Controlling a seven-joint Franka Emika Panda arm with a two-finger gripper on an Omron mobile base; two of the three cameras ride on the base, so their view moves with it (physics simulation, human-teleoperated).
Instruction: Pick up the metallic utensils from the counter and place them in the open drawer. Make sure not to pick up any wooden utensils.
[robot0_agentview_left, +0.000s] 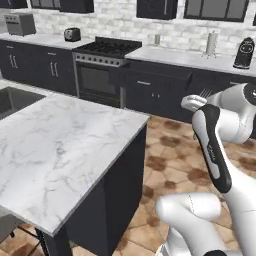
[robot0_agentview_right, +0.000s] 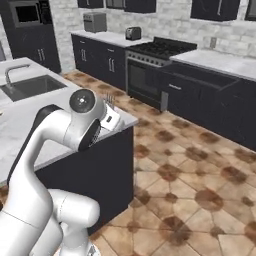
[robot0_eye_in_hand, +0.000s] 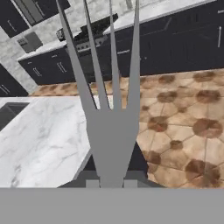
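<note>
The gripper (robot0_eye_in_hand: 111, 183) is clamped on the grey metal fork (robot0_eye_in_hand: 109, 127), whose 4 tines rise straight up the hand view. The fork is lifted clear of the white marble table (robot0_agentview_left: 55, 150), held in the air past its corner above the brown tiled floor (robot0_agentview_right: 200, 190). In the left base view the tines (robot0_agentview_left: 205, 93) poke out beyond the white hand.
</note>
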